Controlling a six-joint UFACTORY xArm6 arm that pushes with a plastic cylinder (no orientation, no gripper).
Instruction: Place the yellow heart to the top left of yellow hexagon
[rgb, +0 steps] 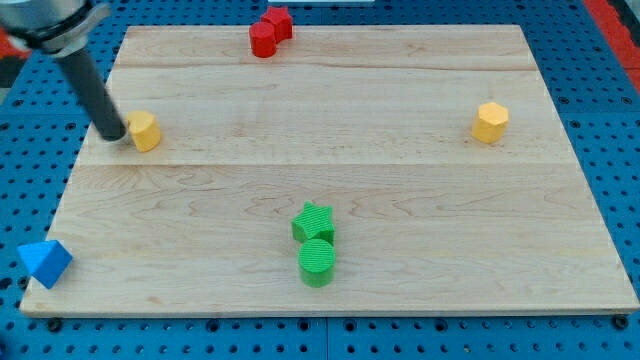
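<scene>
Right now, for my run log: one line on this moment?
tip: touching heart's left | heart: board's left | hexagon: far right | placed: no

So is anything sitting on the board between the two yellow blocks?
No. In the camera view, only bare wood lies between the yellow heart and the yellow hexagon.

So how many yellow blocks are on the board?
2. One yellow block sits near the view's left edge, right beside my tip, which is on its left. The other yellow block is far off at the view's right. None looks hidden.
</scene>
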